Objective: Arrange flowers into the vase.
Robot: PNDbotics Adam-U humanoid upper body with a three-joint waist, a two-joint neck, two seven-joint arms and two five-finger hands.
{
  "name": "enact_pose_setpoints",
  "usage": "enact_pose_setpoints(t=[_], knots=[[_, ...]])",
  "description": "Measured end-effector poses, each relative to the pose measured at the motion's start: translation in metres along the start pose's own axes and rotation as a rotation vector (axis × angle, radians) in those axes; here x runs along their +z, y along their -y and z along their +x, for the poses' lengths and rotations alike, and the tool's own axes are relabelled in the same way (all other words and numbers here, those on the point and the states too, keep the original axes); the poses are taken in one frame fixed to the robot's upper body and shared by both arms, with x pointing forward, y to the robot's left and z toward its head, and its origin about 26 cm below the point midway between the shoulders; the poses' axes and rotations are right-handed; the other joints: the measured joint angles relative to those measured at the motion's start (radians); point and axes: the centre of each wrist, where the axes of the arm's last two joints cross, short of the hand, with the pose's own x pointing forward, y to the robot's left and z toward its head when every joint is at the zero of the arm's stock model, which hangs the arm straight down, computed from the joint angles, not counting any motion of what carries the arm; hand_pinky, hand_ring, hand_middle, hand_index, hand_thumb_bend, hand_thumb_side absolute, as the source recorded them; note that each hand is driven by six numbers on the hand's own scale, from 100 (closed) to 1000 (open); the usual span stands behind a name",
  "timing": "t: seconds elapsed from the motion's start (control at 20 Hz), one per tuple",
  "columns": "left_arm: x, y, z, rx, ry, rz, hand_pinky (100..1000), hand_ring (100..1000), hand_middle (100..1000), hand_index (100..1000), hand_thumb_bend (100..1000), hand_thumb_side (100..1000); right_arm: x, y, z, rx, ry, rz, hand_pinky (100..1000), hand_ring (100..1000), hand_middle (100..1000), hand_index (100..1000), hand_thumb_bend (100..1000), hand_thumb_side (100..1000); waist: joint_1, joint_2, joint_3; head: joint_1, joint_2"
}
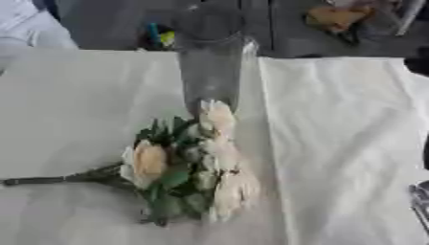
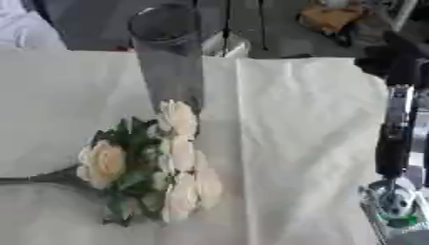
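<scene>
Surface: white cloth (image 1: 335,143) over the table, clutter behind.
Bouquet (image 1: 188,165): lies flat left of centre, long axis left-right; stems (image 1: 50,180) point left, blooms reach the vase base.
Vase (image 1: 211,72): clear, upright, just behind the blooms.
Right arm (image 2: 394,143): at the right edge, nearer side; finger state cannot be determined.
Left hand: not visible.
Judgement: pick-up calls for a reach leftward.
</scene>
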Motion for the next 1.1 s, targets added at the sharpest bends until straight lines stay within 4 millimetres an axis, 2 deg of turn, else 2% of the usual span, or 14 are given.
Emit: enact_pose_setpoints(t=[0.15,0.55,0.95,1.1], knots=[[-0.007,-0.010,0.002,-0.094,0.016,-0.068,718,748,819,958,100,943,0.000,0.000,0.000,0.000,0.000,0.000,696,647,637,831,100,1000,0.000,0.000,-0.003,-0.004,0.001],[-0.026,-0.036,0.009,-0.407,0.032,-0.267,731,771,809,951,100,913,0.000,0.000,0.000,0.001,-0.002,0.007,696,648,638,831,100,1000,0.000,0.000,-0.020,-0.017,0.009],[-0.037,-0.047,0.016,-0.716,0.001,-0.515,755,803,820,949,185,931,0.001,-0.001,0.000,-0.007,-0.003,0.020,696,648,638,831,100,1000,0.001,0.000,-0.033,-0.020,0.010],[-0.040,-0.049,0.018,-0.823,-0.014,-0.634,756,826,838,994,178,950,0.001,-0.002,0.001,-0.011,-0.004,0.025,697,648,638,831,100,1000,0.001,0.000,-0.037,-0.009,0.010]])
